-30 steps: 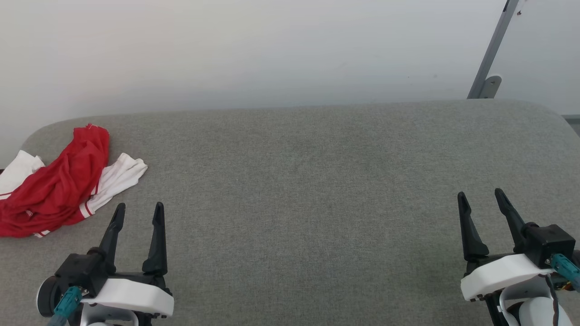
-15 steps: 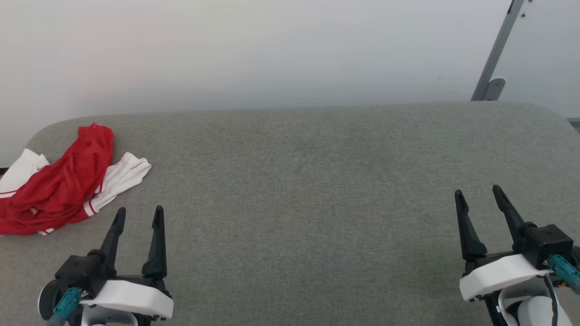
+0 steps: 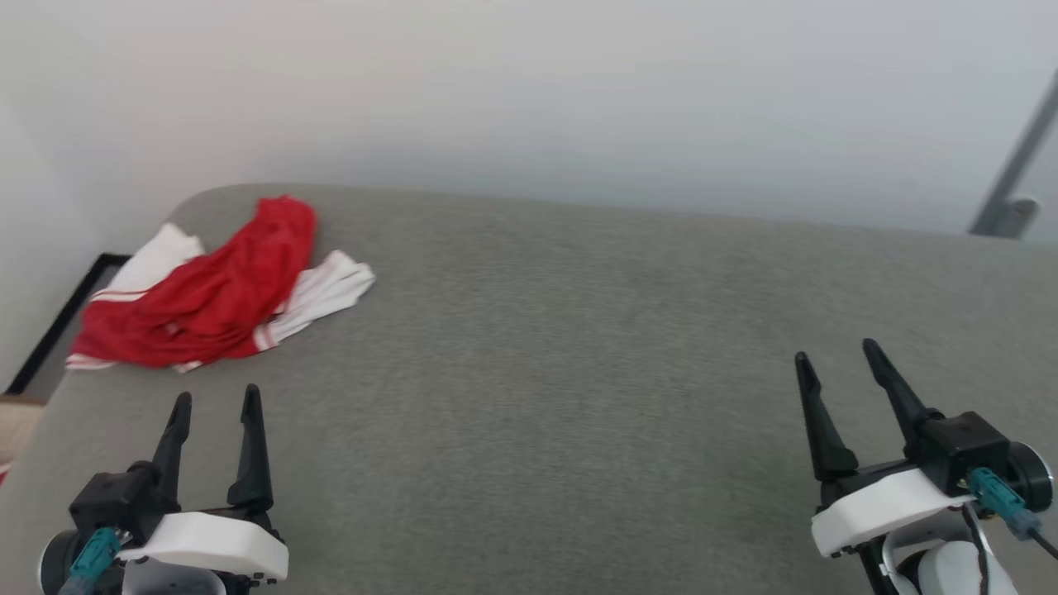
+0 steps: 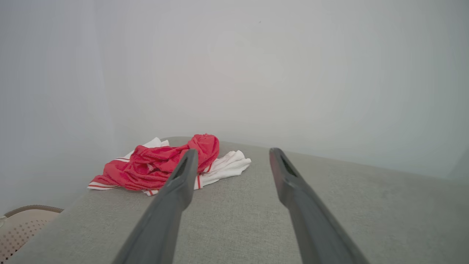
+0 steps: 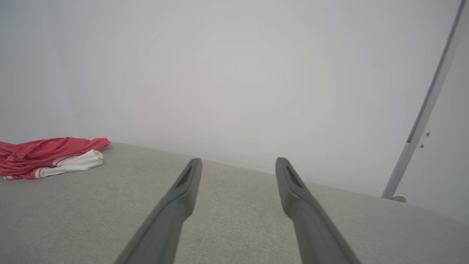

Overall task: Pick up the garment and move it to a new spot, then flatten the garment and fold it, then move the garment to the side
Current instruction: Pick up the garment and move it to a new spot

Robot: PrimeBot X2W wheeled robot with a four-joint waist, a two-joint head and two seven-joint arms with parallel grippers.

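Observation:
The garment lies crumpled at the far left corner of the grey padded table, red with white striped sleeve ends spread to both sides. It also appears in the left wrist view as the garment and at the left edge of the right wrist view as the garment. My left gripper hovers open just short of it, nothing between its fingers. Far to the right, my right gripper is open and empty above the table. In the wrist views the left gripper and right gripper both show a wide gap.
A pale wall rises behind the table. A grey metal pole stands at the back right. Past the table's left edge are a dark-framed strip of floor and a beige perforated basket.
The head camera has swung left, so the whole picture has shifted right and the garment sits further into view. Both grippers stay open; the garment has not been touched.

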